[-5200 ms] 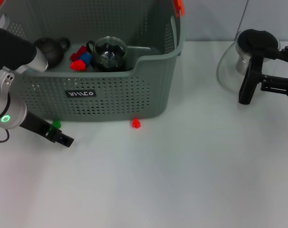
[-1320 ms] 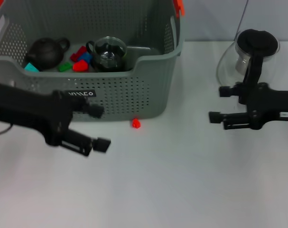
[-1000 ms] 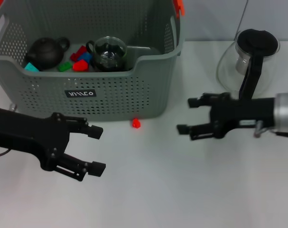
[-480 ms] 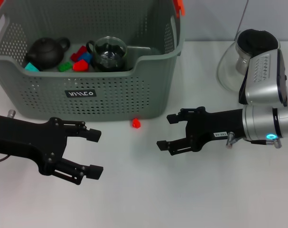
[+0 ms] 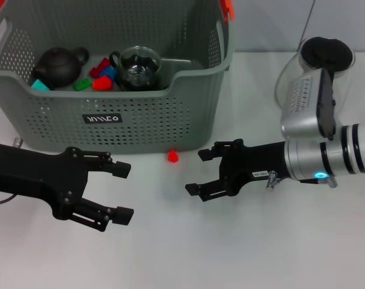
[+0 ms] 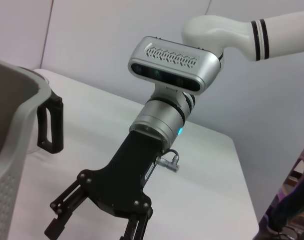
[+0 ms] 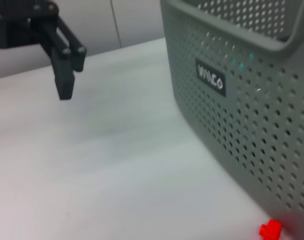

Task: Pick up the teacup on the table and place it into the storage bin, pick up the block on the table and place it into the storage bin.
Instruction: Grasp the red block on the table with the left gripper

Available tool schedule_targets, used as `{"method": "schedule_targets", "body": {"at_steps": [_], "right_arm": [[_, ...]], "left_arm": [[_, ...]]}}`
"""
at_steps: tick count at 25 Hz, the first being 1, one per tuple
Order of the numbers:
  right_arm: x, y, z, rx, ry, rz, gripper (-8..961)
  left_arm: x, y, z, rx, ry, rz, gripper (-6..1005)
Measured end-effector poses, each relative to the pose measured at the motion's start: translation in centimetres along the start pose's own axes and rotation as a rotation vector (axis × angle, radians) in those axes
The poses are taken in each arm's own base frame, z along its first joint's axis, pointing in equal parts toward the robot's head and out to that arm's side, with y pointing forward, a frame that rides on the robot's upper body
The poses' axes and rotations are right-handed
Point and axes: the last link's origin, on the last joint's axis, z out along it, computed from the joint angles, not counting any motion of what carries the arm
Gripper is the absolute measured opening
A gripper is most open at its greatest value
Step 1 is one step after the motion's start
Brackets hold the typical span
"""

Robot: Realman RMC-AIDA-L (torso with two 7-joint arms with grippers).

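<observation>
A small red block (image 5: 172, 156) lies on the white table just in front of the storage bin (image 5: 188, 123), also visible in the right wrist view as the block (image 7: 270, 230) below the bin wall (image 7: 242, 105). A glass teacup (image 5: 139, 67) with a dark handle stands inside the bin. My right gripper (image 5: 197, 172) is open, low over the table, a short way right of the red block and empty. My left gripper (image 5: 124, 192) is open and empty at the front left, below the bin. The left wrist view shows the right gripper (image 6: 94, 227) open.
Inside the bin are a black teapot (image 5: 59, 65) and several coloured blocks (image 5: 98, 77). A glass carafe (image 5: 314, 72) with a black lid stands at the back right, behind the right arm. Orange-red handle parts (image 5: 228, 8) sit on the bin's rim.
The right gripper has reached further left and slightly nearer, nearing the red block. The left gripper has risen and shifted. The block has not moved.
</observation>
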Motion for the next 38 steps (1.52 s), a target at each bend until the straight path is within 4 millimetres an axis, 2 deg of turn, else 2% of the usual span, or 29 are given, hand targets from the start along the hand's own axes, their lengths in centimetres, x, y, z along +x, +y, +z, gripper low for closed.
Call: {"method": "schedule_targets", "body": {"at_steps": [19,25,30,38], "right_arm": [[-0.6,0.2,2.6,0.042,0.056,-0.066,910],[-0.6,0.2,2.9,0.059,0.064,-0.072,760],[-0.8,-0.1,3.2,0.085,0.055,-0.063,514],[-1.1,-0.3,3.5,0.117,0.044,-0.046,472]], "left_arm": [[-0.2,-0.2,0.3,0.002,0.004,-0.015,950],[-0.2,-0.2,0.2,0.006,0.004,-0.015,950],[-0.2,-0.3,0.3,0.008,0.003,-0.014,950],[-0.2,-0.4,0.4,0.013,0.001,-0.012,950]]}}
